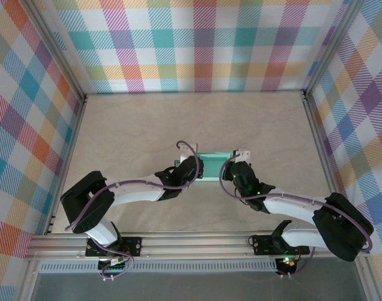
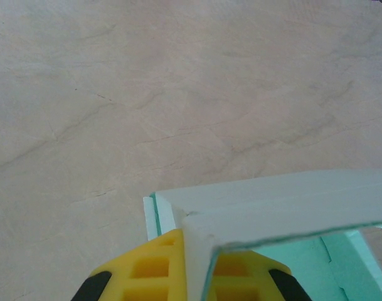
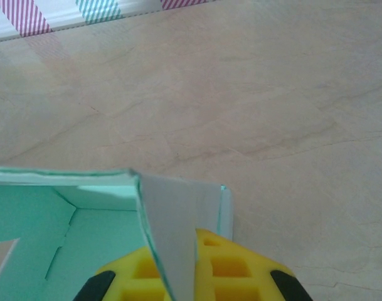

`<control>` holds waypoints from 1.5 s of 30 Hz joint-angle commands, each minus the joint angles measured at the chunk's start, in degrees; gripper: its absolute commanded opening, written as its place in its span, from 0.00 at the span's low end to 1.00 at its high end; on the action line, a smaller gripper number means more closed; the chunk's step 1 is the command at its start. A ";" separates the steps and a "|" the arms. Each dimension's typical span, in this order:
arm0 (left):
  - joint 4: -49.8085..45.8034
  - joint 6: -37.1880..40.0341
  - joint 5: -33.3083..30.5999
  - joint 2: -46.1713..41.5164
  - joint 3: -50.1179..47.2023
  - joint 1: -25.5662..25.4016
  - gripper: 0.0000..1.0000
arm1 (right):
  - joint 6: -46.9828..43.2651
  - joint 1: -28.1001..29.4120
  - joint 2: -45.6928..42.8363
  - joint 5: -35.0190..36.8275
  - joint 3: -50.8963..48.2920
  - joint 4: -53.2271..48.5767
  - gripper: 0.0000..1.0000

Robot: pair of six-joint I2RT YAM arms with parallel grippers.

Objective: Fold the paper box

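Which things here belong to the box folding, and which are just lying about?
Job: paper box, left tool, right tool, each tool clamped on a flap.
Just surroundings: table, checked walls, metal frame.

The paper box (image 3: pixel 27 213) is matt card; the table (image 2: pixel 178 75) smooth.

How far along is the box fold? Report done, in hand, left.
Done: the paper box has walls standing up around a mint floor, seen in both wrist views. In hand: the left hand and right hand each pinch an upright end panel between yellow fingers. Left: the top is open and the end flaps look loose, so tucking and closing appear to remain.
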 commanded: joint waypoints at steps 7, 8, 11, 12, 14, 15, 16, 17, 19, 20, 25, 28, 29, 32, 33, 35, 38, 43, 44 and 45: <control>6.80 -1.61 -0.23 -1.06 -2.72 -3.34 0.00 | -0.73 1.96 2.30 -1.95 -4.52 4.06 0.01; 6.95 -1.63 -0.71 -0.98 -2.83 -3.60 0.00 | -1.00 2.05 2.15 -1.98 -4.78 4.52 0.01; 8.09 -1.04 -2.09 -0.63 -3.47 -4.32 0.00 | -2.11 2.05 2.06 -2.09 -5.52 5.73 0.02; 8.20 -0.96 -2.39 -0.49 -3.56 -4.41 0.00 | -2.44 2.11 1.88 -2.14 -5.71 5.83 0.03; 8.23 -0.97 -2.90 -0.30 -3.71 -4.50 0.00 | -2.69 2.16 0.77 -2.35 -6.05 5.64 0.04; 8.19 -0.90 -3.20 -0.34 -3.77 -4.59 0.00 | -3.00 2.14 0.01 -2.50 -6.23 5.57 0.05; 8.22 -0.87 -3.51 -0.34 -3.88 -4.68 0.00 | -3.39 2.10 -0.84 -2.72 -6.41 5.27 0.06; 8.32 -0.81 -3.83 -0.34 -4.03 -4.75 0.00 | -3.72 2.16 -1.58 -2.78 -6.49 4.90 0.08; 8.15 -0.76 -4.66 -0.43 -4.24 -4.85 0.00 | -4.53 2.16 -3.55 -3.00 -6.68 3.87 0.14; 7.92 -0.73 -4.97 -0.49 -4.25 -4.86 0.00 | -4.82 2.14 -4.61 -3.02 -6.82 3.25 0.18; 6.70 -0.37 -6.29 -0.69 -4.20 -4.95 0.00 | -5.90 2.12 -11.86 -4.31 -7.82 -0.79 0.42; 6.15 -0.34 -6.65 -0.54 -3.87 -4.95 0.00 | -6.79 2.08 -16.82 -5.05 -8.74 -4.49 0.55; 5.91 -0.31 -6.73 -0.33 -3.76 -4.94 0.00 | -7.26 2.10 -18.57 -5.38 -8.95 -5.85 0.59; 4.11 -0.43 -7.09 0.40 -2.53 -4.98 0.00 | -7.52 2.05 -24.73 -6.16 -8.36 -14.22 0.73; 4.16 -0.42 -7.08 0.61 -2.40 -5.03 0.00 | -7.52 2.05 -26.97 -6.45 -7.58 -18.53 0.79; 4.28 -0.41 -7.08 0.90 -2.31 -5.04 0.00 | -7.32 2.00 -31.07 -6.43 -6.43 -24.87 0.84; 4.28 -0.26 -7.15 1.22 -2.15 -5.03 0.00 | -7.10 1.98 -37.93 -6.71 -5.45 -30.90 0.88; 4.08 0.47 -7.19 1.57 -1.70 -5.08 0.00 | -5.64 1.10 -43.34 -10.38 0.54 -39.69 0.92; 4.10 0.62 -7.24 1.59 -1.61 -5.06 0.00 | -5.51 1.00 -43.22 -11.10 2.06 -40.86 0.92; 4.09 0.92 -7.18 1.64 -1.59 -5.07 0.00 | -5.35 0.84 -42.89 -11.80 3.70 -41.48 0.92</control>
